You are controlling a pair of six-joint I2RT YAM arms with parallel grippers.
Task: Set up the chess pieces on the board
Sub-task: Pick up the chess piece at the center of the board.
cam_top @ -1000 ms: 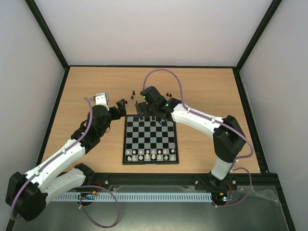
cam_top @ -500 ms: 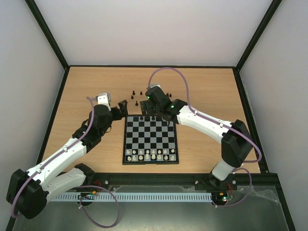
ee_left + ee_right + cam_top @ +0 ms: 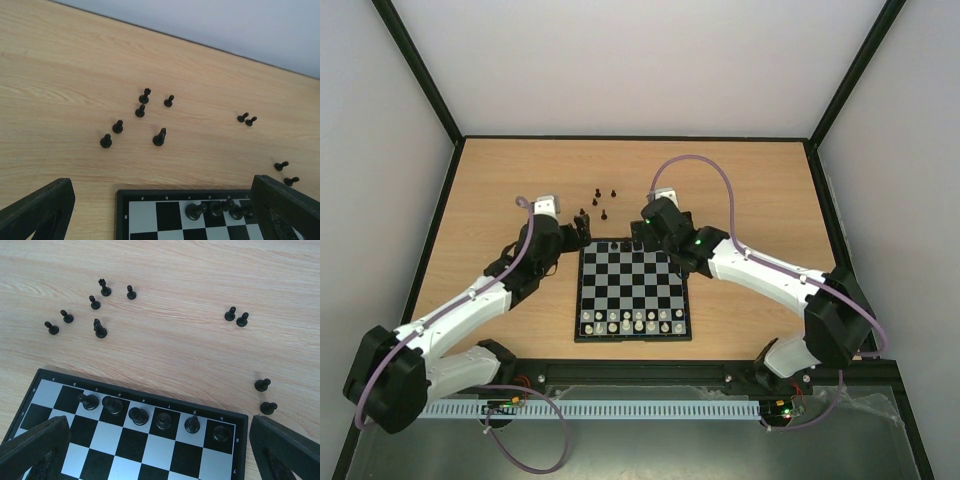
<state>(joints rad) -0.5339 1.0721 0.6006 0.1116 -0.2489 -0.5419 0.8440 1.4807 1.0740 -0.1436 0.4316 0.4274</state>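
vs a second ago: right gripper [image 3: 638, 234] has pulled back from the table [image 3: 760, 180] beyond the board's far edge and now hangs over the far part of the board [image 3: 632, 285], about mid-width. its elbow has swung out toward the near right. left gripper [image 3: 582, 222] crept right, now just off the board's far-left corner

fingers: both pairs wide apart, nothing between them. in the right wrist view the fingers [image 3: 35, 447] sit at the bottom corners with board squares and pieces below the gap. left wrist view is the same: fingers [image 3: 287, 207] spread, far-left corner of the board under them

black pieces [image 3: 138, 415]: six stand on the board's far row, one per square. ten are loose on the table beyond the far edge:
- a cluster of six off the far-left corner
- a close pair further right
- two singles near the far-right corner

the left cluster looks unmoved in the top view; the right-hand ones are mostly hidden there by the right arm, so can't tell

white pieces [image 3: 635, 320] line the near edge, unchanged
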